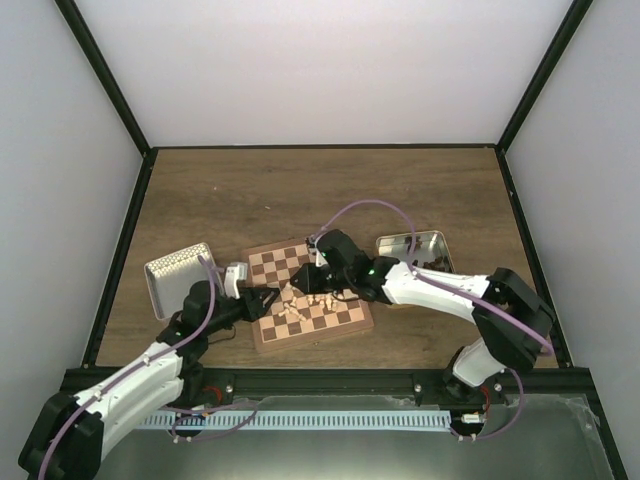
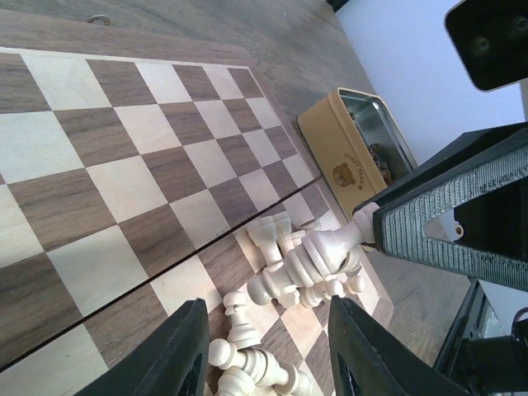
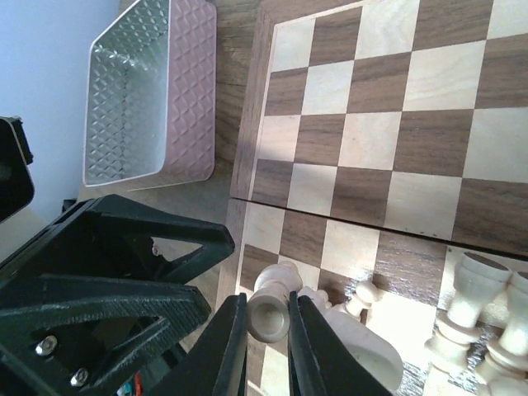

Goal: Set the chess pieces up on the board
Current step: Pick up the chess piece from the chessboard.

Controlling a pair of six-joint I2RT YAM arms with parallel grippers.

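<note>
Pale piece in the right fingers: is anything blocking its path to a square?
The left fingers hover beside the held piece and a heap of pale pieces covers nearby squares; the board's farther squares are bare.

Top view. The left arm (image 1: pixel 150 370) extends low from its base at 7 o'clock toward 2 o'clock. The left end effector (image 1: pixel 266 300) has its jaws apart, its fingers (image 2: pixel 188 351) tilted down toward the surface. The right arm (image 1: pixel 450 295) bends at an elbow near 4 o'clock and reaches toward 9 o'clock. The right end effector (image 1: pixel 303 283) is clamped on a pale piece (image 3: pixel 271 309). The left end effector lies near the right one, at its 8 o'clock, not touching it.
</note>
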